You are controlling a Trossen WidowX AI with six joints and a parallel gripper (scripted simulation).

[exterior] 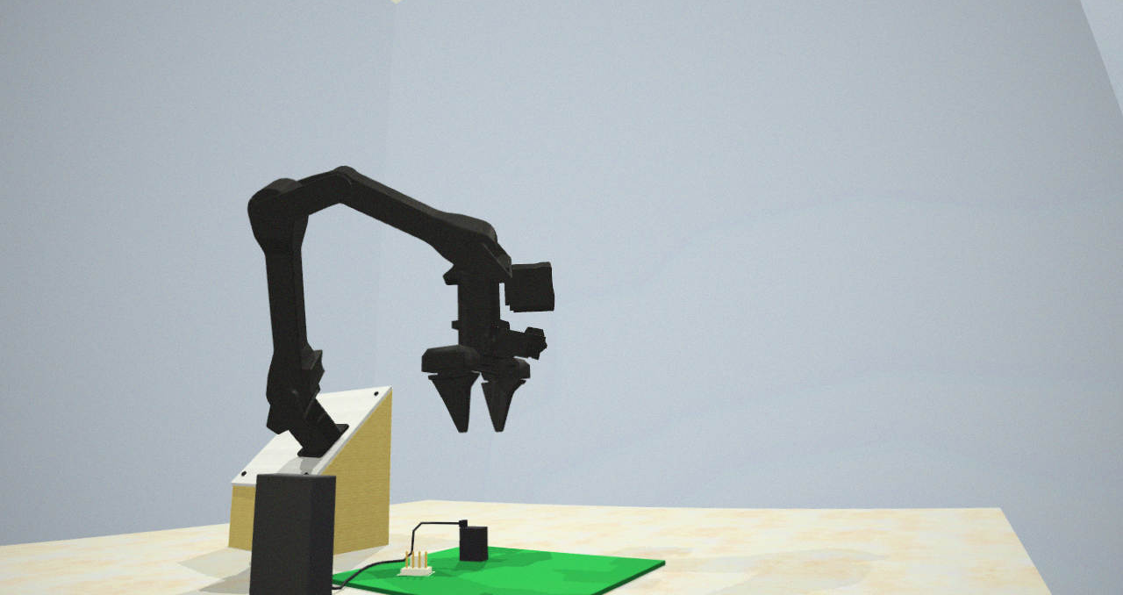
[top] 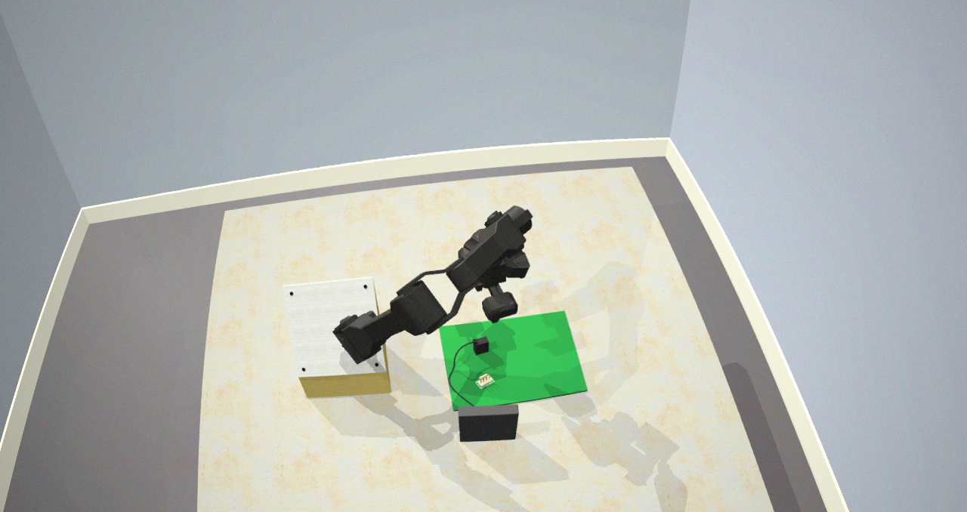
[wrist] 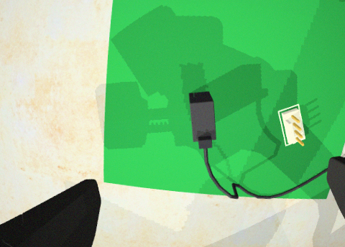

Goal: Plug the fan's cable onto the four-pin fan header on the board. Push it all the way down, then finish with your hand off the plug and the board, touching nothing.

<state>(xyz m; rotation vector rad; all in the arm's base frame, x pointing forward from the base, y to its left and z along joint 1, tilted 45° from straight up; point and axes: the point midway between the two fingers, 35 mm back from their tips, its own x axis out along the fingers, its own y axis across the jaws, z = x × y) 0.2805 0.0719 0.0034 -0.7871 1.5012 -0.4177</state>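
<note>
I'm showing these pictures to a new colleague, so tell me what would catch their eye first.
The bright green board on the pale table top stands out first. High above it hangs the black gripper, its jaws wide open and empty, pointing straight down. On the board the small black plug lies a little apart from the white four-pin fan header, its thin cable trailing off the board's edge.

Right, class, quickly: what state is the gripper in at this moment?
Gripper: open, holding nothing, high above the plug and board.
</note>
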